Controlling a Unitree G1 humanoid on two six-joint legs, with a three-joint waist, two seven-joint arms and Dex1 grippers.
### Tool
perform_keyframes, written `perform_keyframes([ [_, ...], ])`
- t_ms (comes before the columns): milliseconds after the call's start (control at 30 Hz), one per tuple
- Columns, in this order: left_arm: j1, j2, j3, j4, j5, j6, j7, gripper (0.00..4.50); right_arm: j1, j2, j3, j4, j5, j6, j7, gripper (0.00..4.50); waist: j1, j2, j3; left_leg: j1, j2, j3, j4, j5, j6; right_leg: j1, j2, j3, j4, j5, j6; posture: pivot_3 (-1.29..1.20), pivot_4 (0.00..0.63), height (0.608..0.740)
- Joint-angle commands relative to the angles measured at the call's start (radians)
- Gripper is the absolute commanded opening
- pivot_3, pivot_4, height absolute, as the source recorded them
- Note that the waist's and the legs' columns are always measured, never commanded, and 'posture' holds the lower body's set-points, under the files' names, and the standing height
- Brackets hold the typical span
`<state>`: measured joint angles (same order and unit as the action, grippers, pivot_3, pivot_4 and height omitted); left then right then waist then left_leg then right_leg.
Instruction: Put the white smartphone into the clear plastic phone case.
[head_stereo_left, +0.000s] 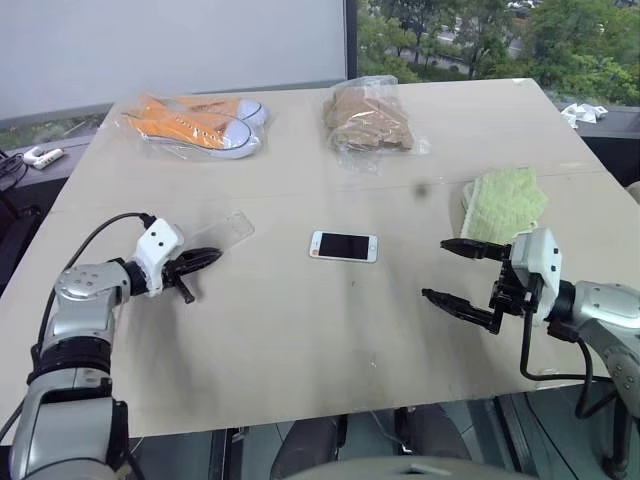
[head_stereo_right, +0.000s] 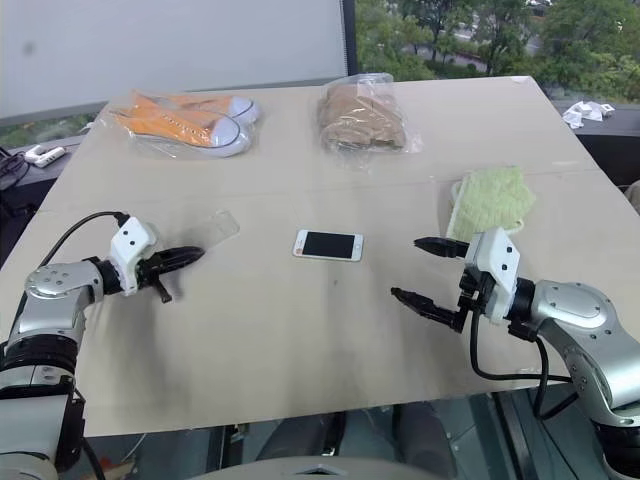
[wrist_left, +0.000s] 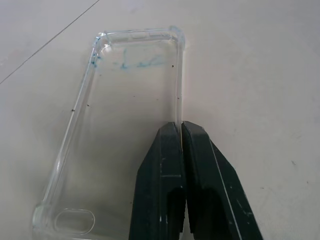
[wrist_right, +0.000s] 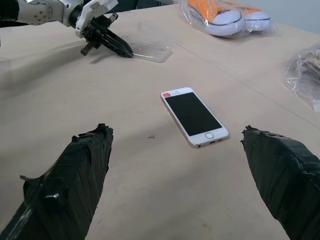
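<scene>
Beyond wide-spread right fingers (wrist_right: 280, 170), white smartphone (wrist_right: 195, 117), left fingers (wrist_left: 200, 170) pinching clear case (wrist_left: 125, 100) edge

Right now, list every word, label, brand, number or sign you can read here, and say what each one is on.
No readable text anywhere.
clear plastic phone case: blue ink marks near one end, no legible characters.
white smartphone: black blank screen; a red dot by its upper corner, no writing on it.
orange sneakers: no readable brand.
</scene>
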<state>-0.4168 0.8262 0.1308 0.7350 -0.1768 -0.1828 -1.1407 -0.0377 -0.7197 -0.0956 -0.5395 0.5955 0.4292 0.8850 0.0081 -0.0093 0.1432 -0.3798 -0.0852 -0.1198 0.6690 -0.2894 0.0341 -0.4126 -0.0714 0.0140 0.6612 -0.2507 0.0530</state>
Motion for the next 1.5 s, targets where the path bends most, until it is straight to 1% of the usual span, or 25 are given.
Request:
perform_keyframes([
  [33, 0.062, -0.005, 0.015, -0.219, -0.087, 0.100, -0.051, 0.07, -0.005, 0.000, -0.037, -0.022, 0.024, -0.021, 0.009, 4.50, -0.001, 0.000, 0.000, -0.001, 0.000, 0.000, 0.000, 0.000, 0.000, 0.000, 0.000, 0.000, 0.000, 0.000, 0.000, 0.00, 0.150, 0.740],
  [200, 0.189, 0.003, 0.003, -0.606, -0.201, 0.322, -0.066, 0.07, 0.020, -0.009, -0.061, -0.001, 0.052, -0.028, 0.049, 4.50, 0.000, 0.000, 0.000, -0.002, 0.000, -0.001, 0.000, 0.000, 0.000, 0.000, 0.000, 0.000, -0.001, 0.000, 0.000, 0.00, 0.150, 0.740],
  [300, 0.231, -0.009, -0.027, -0.802, -0.240, 0.433, -0.032, 0.07, 0.048, -0.027, -0.077, 0.027, 0.040, -0.052, 0.090, 4.50, 0.001, 0.000, 0.000, -0.001, 0.000, -0.001, 0.000, 0.000, 0.000, 0.000, 0.000, 0.000, -0.002, 0.000, 0.000, 0.00, 0.150, 0.740],
  [367, 0.245, -0.042, -0.083, -0.922, -0.250, 0.501, 0.005, 0.07, 0.073, -0.047, -0.085, 0.050, 0.024, -0.073, 0.126, 4.50, 0.004, 0.000, 0.000, -0.001, 0.000, 0.000, 0.000, 0.000, 0.000, 0.000, 0.000, 0.000, -0.002, 0.000, 0.000, 0.00, 0.150, 0.740],
  [433, 0.256, -0.079, -0.158, -1.004, -0.233, 0.541, 0.034, 0.07, 0.096, -0.059, -0.092, 0.070, 0.012, -0.100, 0.153, 4.50, 0.006, 0.000, 0.000, -0.001, 0.000, 0.000, 0.000, 0.000, 0.000, 0.000, 0.000, 0.000, -0.002, 0.000, 0.000, 0.00, 0.150, 0.740],
  [500, 0.257, -0.122, -0.235, -1.046, -0.208, 0.571, 0.060, 0.07, 0.115, -0.053, -0.107, 0.091, 0.011, -0.115, 0.155, 4.50, 0.005, 0.000, 0.000, -0.001, 0.000, 0.000, 0.000, 0.000, 0.000, 0.001, 0.000, 0.000, -0.002, 0.000, 0.000, 0.00, 0.150, 0.740],
  [633, 0.243, -0.193, -0.382, -1.062, -0.145, 0.564, 0.075, 0.07, 0.198, -0.082, -0.115, 0.132, -0.067, -0.201, 0.207, 4.50, 0.006, 0.000, 0.000, 0.000, 0.001, 0.000, 0.000, 0.000, 0.000, 0.001, 0.000, 0.001, -0.001, 0.000, 0.000, 0.00, 0.150, 0.740],
  [767, 0.213, -0.239, -0.452, -1.047, -0.097, 0.561, 0.103, 0.07, 0.227, -0.074, -0.132, 0.131, -0.062, -0.215, 0.203, 4.50, 0.005, 0.000, 0.000, 0.000, 0.000, 0.001, 0.000, 0.000, 0.000, 0.001, 0.000, 0.001, -0.001, 0.000, 0.000, 0.00, 0.150, 0.740],
  [933, 0.219, -0.231, -0.486, -1.019, -0.033, 0.492, 0.104, 0.07, 0.226, -0.060, -0.130, 0.116, -0.059, -0.212, 0.183, 4.50, 0.006, 0.000, 0.000, 0.001, 0.001, 0.001, 0.000, 0.000, 0.000, 0.001, 0.001, 0.002, -0.001, 0.000, 0.000, 0.00, 0.150, 0.740],
  [967, 0.222, -0.233, -0.485, -1.017, -0.026, 0.480, 0.108, 0.62, 0.225, -0.056, -0.129, 0.113, -0.058, -0.210, 0.179, 4.50, 0.006, 0.000, 0.000, 0.001, 0.001, 0.001, 0.000, 0.000, 0.000, 0.001, 0.001, 0.001, -0.001, 0.000, 0.000, 0.00, 0.150, 0.740],
  [1000, 0.225, -0.233, -0.484, -1.017, -0.026, 0.477, 0.105, 0.87, 0.223, -0.052, -0.128, 0.111, -0.057, -0.208, 0.175, 4.50, 0.006, 0.000, 0.000, 0.001, 0.001, 0.001, 0.000, 0.000, 0.000, 0.001, 0.000, 0.002, -0.001, 0.000, 0.000, 0.00, 0.150, 0.740],
  [1033, 0.227, -0.231, -0.487, -1.018, -0.021, 0.471, 0.103, 1.38, 0.222, -0.050, -0.128, 0.111, -0.056, -0.207, 0.173, 4.50, 0.007, 0.000, 0.000, 0.000, 0.001, 0.002, 0.000, 0.000, 0.000, 0.001, 0.000, 0.002, -0.001, 0.000, 0.000, 0.00, 0.150, 0.740],
  [1067, 0.229, -0.229, -0.488, -1.016, -0.010, 0.456, 0.107, 1.65, 0.221, -0.049, -0.128, 0.111, -0.055, -0.206, 0.172, 4.50, 0.006, 0.000, 0.000, 0.000, 0.001, 0.002, 0.000, 0.000, 0.000, 0.001, 0.000, 0.002, -0.002, 0.000, 0.000, 0.00, 0.150, 0.740],
  [1100, 0.233, -0.229, -0.487, -1.016, -0.006, 0.448, 0.107, 2.27, 0.221, -0.049, -0.128, 0.111, -0.054, -0.205, 0.173, 4.50, 0.006, 0.000, 0.000, 0.000, 0.001, 0.002, 0.000, 0.000, 0.000, 0.001, 0.000, 0.002, -0.002, 0.000, 0.000, 0.00, 0.150, 0.740],
  [1167, 0.242, -0.227, -0.478, -1.017, -0.002, 0.425, 0.110, 3.15, 0.219, -0.050, -0.127, 0.113, -0.053, -0.204, 0.176, 4.50, 0.006, 0.000, 0.000, 0.000, 0.001, 0.001, 0.000, 0.000, 0.000, 0.001, 0.000, 0.001, -0.002, 0.000, 0.000, 0.00, 0.150, 0.740],
  [1200, 0.249, -0.220, -0.473, -1.020, 0.000, 0.417, 0.108, 3.73, 0.218, -0.051, -0.127, 0.114, -0.053, -0.203, 0.178, 4.50, 0.006, 0.000, 0.000, 0.000, 0.001, 0.001, 0.000, 0.000, 0.000, 0.001, 0.000, 0.001, -0.002, 0.000, 0.000, 0.00, 0.150, 0.740],
  [1233, 0.255, -0.215, -0.464, -1.022, 0.004, 0.399, 0.113, 4.18, 0.214, -0.052, -0.126, 0.114, -0.051, -0.200, 0.179, 4.50, 0.006, 0.000, 0.000, 0.000, 0.001, 0.001, 0.000, 0.000, 0.000, 0.001, 0.000, 0.001, -0.002, 0.000, 0.000, 0.00, 0.150, 0.740],
  [1267, 0.264, -0.212, -0.448, -1.029, -0.003, 0.390, 0.119, 4.45, 0.207, -0.054, -0.124, 0.113, -0.049, -0.195, 0.178, 4.50, 0.006, 0.000, 0.000, 0.000, 0.001, 0.001, 0.000, 0.000, 0.000, 0.001, 0.000, 0.001, -0.002, 0.000, 0.000, 0.00, 0.150, 0.740],
  [1333, 0.284, -0.195, -0.406, -1.055, -0.033, 0.396, 0.121, 4.45, 0.180, -0.054, -0.115, 0.112, -0.039, -0.179, 0.176, 4.50, 0.003, 0.000, 0.000, 0.001, 0.001, 0.002, 0.000, 0.000, 0.000, 0.001, 0.000, 0.002, -0.001, 0.000, 0.000, 0.00, 0.150, 0.740],
  [1433, 0.300, -0.165, -0.363, -1.061, -0.032, 0.390, 0.126, 4.45, 0.137, -0.045, -0.099, 0.112, -0.023, -0.151, 0.164, 4.50, 0.004, 0.000, 0.000, 0.001, 0.001, 0.001, 0.000, 0.000, 0.000, 0.001, 0.000, 0.002, -0.001, 0.000, 0.000, 0.00, 0.150, 0.740],
  [1500, 0.330, -0.147, -0.307, -1.093, -0.069, 0.396, 0.127, 4.45, 0.047, -0.026, -0.041, 0.124, -0.041, -0.101, 0.123, 4.50, 0.004, 0.000, 0.001, 0.001, 0.001, 0.001, 0.000, 0.000, 0.000, 0.001, 0.000, 0.001, -0.001, 0.000, 0.000, 0.00, 0.150, 0.740],
])
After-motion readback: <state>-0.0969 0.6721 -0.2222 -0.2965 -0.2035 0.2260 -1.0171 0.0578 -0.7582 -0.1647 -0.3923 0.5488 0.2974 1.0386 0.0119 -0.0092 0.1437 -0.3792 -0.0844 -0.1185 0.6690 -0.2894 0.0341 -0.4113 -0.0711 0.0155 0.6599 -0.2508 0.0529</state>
